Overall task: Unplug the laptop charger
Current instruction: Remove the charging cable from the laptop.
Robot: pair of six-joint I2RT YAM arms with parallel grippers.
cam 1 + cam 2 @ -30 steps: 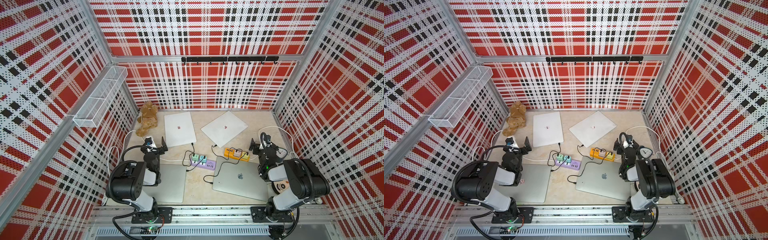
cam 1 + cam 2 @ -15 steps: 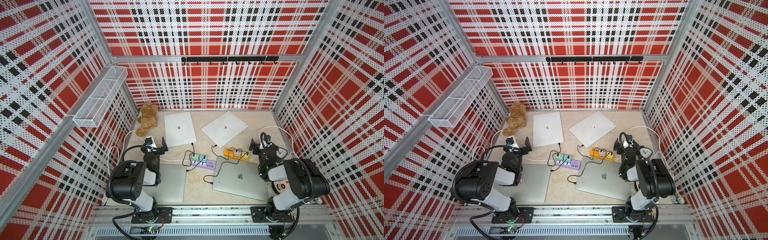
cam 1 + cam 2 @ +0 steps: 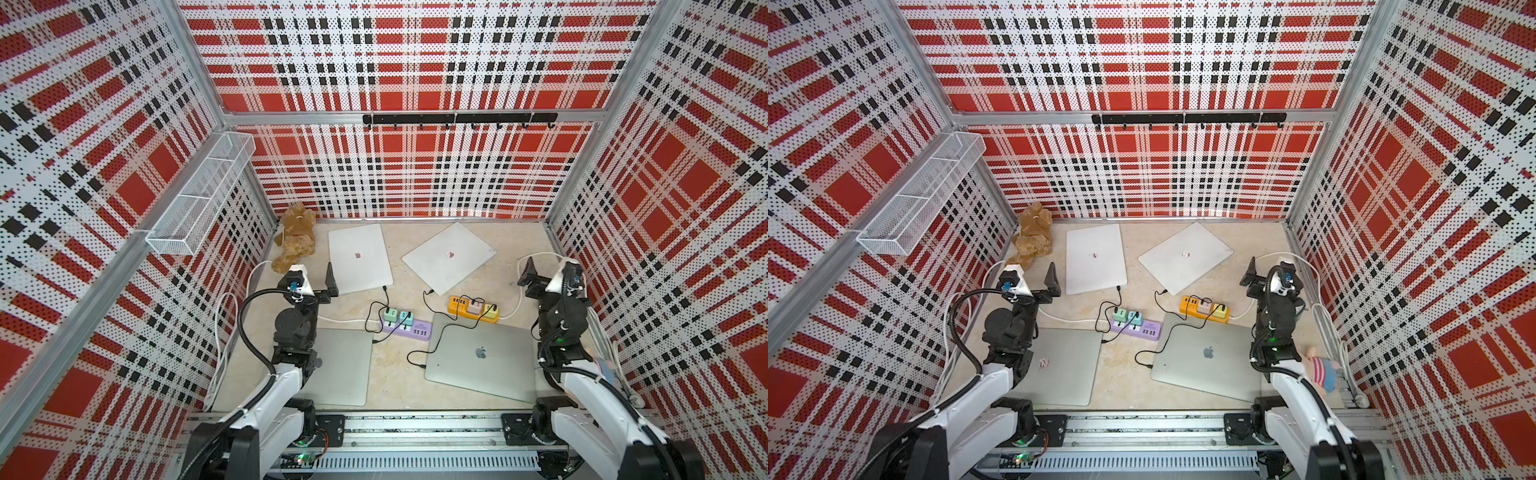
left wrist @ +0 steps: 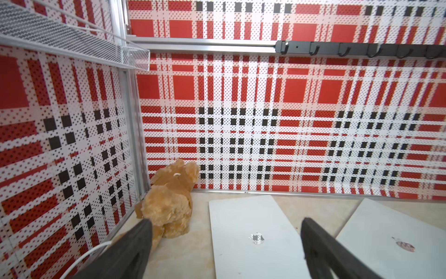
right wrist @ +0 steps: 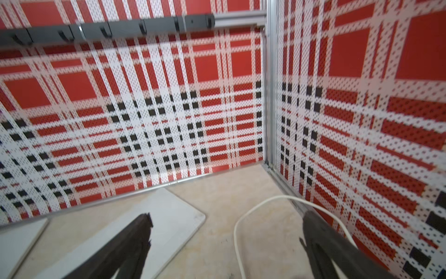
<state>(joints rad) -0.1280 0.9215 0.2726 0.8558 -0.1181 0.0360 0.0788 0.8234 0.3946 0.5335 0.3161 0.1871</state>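
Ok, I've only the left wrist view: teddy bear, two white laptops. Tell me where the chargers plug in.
Observer: Two power strips lie nearer the robot than the white laptops: a purple strip and an orange strip.
Operator: List what's in the purple one.
Observer: Two adapters side by side, a mint adapter and a teal adapter.
Operator: Report the right hand.
Observer: The right hand is open and empty, near the right wall.

A tan teddy bear [image 3: 297,245] lies in the back corner.
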